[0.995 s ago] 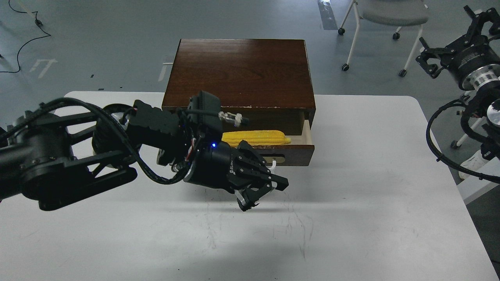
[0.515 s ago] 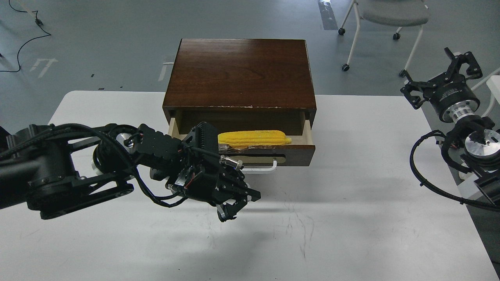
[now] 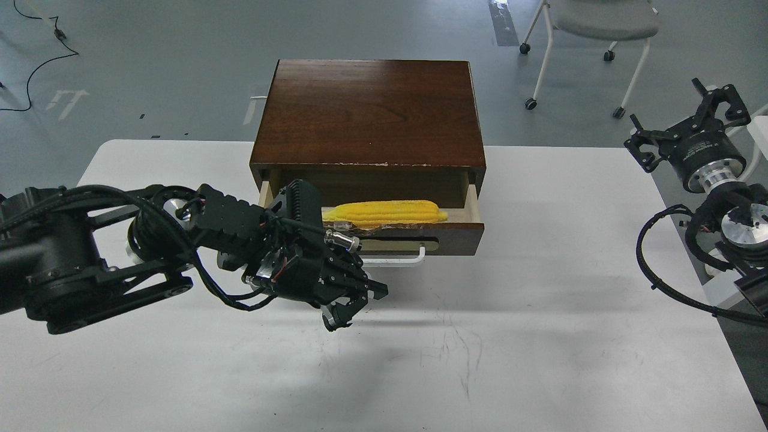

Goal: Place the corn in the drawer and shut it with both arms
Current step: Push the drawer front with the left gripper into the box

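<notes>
The yellow corn lies lengthwise inside the open drawer, whose dark front carries a white bar handle. My left gripper hangs low over the white table just in front of the drawer's left half, below the handle. Its dark fingers are drawn together at the tips and hold nothing. My left arm covers the drawer's left end. My right gripper is raised off the table's right edge, far from the drawer, with its claws spread and empty.
The drawer belongs to a dark brown wooden cabinet standing at the back middle of the white table. A chair on wheels stands on the grey floor behind, at the right. Black cables hang from my right arm.
My left gripper has drawn back from the drawer, down and to the left, leaving the corn inside. My right arm has swung in lower and toward the table.
</notes>
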Action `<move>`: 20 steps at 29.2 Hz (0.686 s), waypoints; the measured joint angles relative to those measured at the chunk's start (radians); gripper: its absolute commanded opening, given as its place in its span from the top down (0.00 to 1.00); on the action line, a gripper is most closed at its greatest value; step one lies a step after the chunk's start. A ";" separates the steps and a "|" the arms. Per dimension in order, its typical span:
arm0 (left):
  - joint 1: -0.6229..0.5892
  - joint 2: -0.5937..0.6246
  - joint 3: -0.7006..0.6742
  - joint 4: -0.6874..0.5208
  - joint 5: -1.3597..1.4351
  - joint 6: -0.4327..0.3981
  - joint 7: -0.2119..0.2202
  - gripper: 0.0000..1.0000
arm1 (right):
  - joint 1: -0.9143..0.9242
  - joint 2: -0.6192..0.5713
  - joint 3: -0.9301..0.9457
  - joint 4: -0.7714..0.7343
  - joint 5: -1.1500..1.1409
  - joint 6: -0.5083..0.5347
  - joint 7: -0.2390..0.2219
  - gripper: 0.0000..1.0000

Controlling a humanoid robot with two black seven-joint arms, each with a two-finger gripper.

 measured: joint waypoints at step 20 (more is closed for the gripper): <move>-0.019 0.000 0.001 0.078 0.000 0.000 0.014 1.00 | 0.008 -0.003 0.000 0.002 0.000 0.002 -0.001 0.00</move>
